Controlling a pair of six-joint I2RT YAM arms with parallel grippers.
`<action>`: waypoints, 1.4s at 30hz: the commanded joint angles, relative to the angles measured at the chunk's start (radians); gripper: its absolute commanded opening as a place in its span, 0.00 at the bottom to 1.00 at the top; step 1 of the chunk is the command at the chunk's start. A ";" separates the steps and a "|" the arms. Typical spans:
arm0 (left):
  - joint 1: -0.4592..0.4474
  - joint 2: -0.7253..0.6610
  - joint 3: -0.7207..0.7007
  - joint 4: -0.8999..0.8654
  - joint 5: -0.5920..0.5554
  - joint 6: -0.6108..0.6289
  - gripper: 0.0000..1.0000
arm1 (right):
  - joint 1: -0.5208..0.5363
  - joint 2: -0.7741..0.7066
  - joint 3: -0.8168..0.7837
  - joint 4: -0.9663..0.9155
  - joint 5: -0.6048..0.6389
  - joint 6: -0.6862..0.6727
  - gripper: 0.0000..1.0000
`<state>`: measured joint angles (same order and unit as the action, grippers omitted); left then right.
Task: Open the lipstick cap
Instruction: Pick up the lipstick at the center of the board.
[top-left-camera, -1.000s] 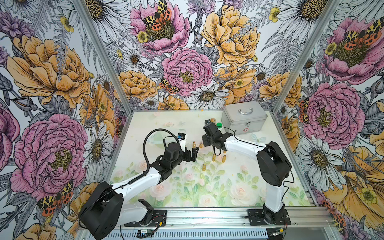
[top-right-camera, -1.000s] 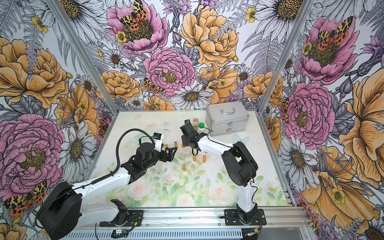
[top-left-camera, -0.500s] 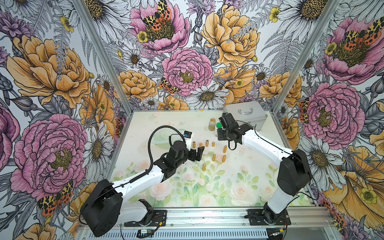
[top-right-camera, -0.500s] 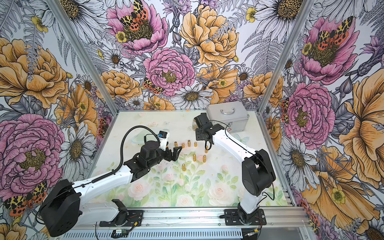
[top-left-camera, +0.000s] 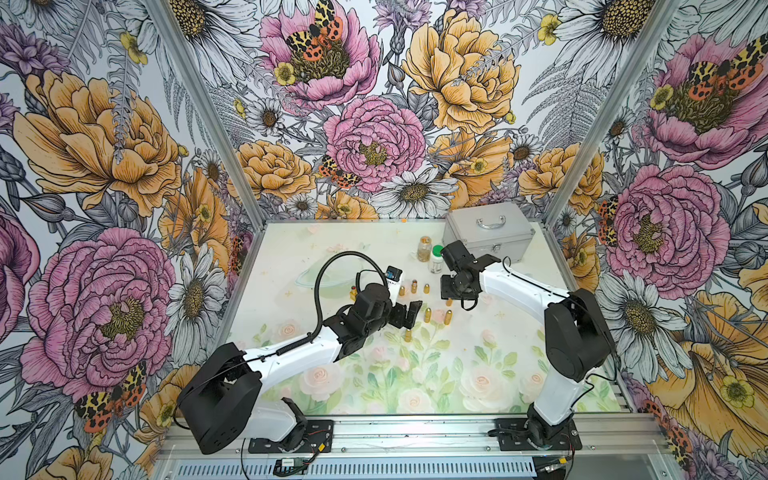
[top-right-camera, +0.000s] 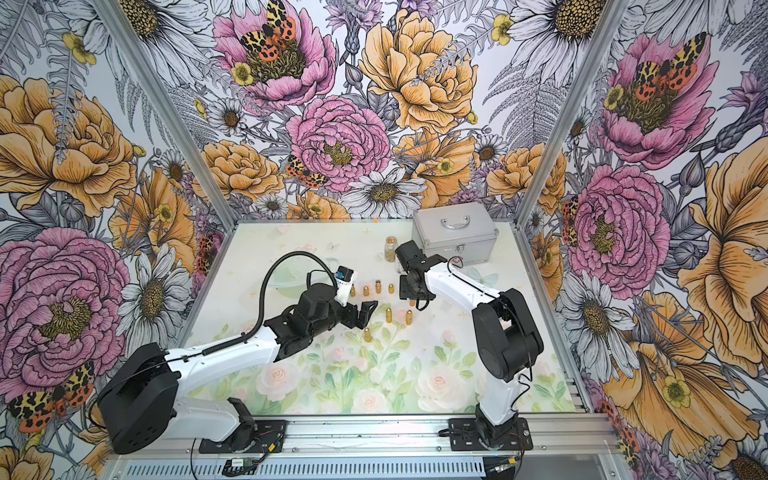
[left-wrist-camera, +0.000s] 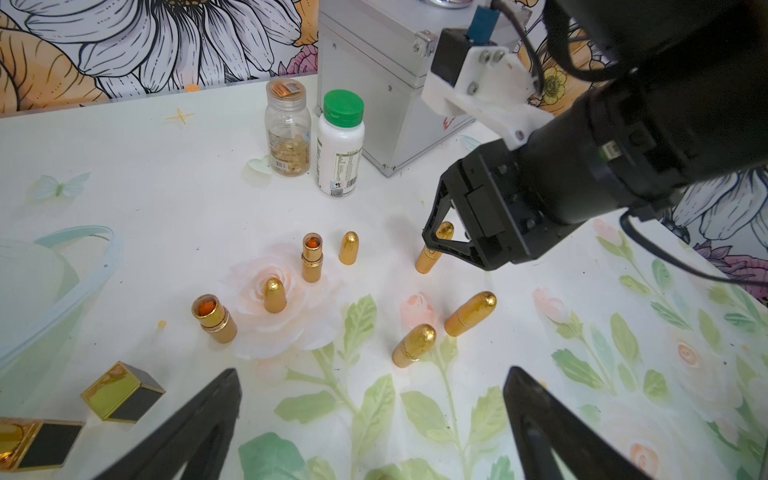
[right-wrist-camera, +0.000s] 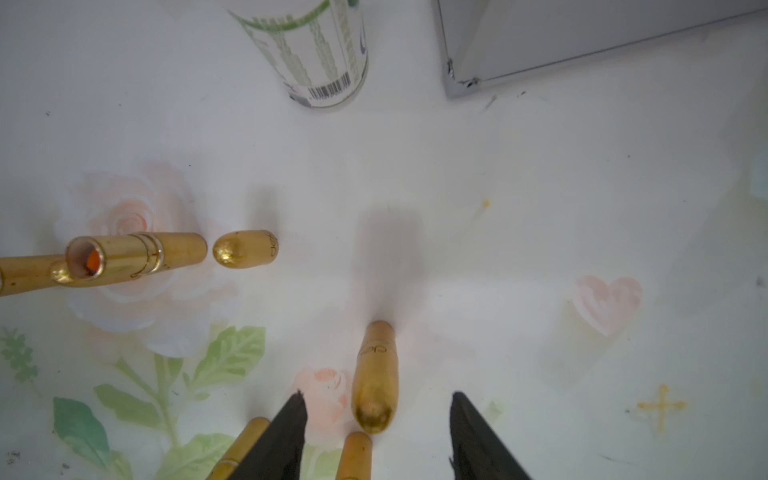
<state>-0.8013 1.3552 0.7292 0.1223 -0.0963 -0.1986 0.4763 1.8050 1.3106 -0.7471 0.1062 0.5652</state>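
Observation:
Several gold bullet-shaped lipsticks stand on the floral mat. One closed lipstick (right-wrist-camera: 374, 374) (left-wrist-camera: 430, 253) stands upright between the fingers of my right gripper (right-wrist-camera: 376, 395) (top-left-camera: 451, 296), which points down over it, open, with a gap on each side. My left gripper (left-wrist-camera: 374, 374) (top-left-camera: 409, 313) hovers wide open and empty over the mat, short of two closed lipsticks (left-wrist-camera: 413, 345) (left-wrist-camera: 469, 313). Two uncapped bases (left-wrist-camera: 311, 257) (left-wrist-camera: 214, 318) show orange inside, each with a loose cap (left-wrist-camera: 348, 248) (left-wrist-camera: 275, 295) beside it.
A silver case (top-left-camera: 488, 232) stands at the back right, with a clear pill bottle (left-wrist-camera: 288, 129) and a green-capped white bottle (left-wrist-camera: 340, 141) to the left of it. Two square gold-and-black pieces (left-wrist-camera: 122, 390) (left-wrist-camera: 33, 442) lie near my left gripper. A pale green dish (top-left-camera: 328, 276) sits at the left.
My right arm swung right toward the case and moved over the upright lipstick, its jaws opening wider. My left gripper edged right, staying wide open.

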 joint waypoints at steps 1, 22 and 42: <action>-0.007 -0.006 0.015 -0.001 -0.022 0.021 0.99 | -0.002 0.033 -0.013 0.027 0.007 0.026 0.54; -0.007 -0.002 0.018 0.000 -0.026 0.024 0.99 | -0.004 0.111 -0.024 0.092 0.035 0.005 0.32; -0.007 -0.011 0.010 0.000 -0.037 0.027 0.99 | -0.004 0.071 -0.015 0.093 0.030 -0.024 0.21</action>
<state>-0.8021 1.3552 0.7296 0.1219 -0.1070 -0.1905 0.4763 1.8973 1.2835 -0.6682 0.1261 0.5571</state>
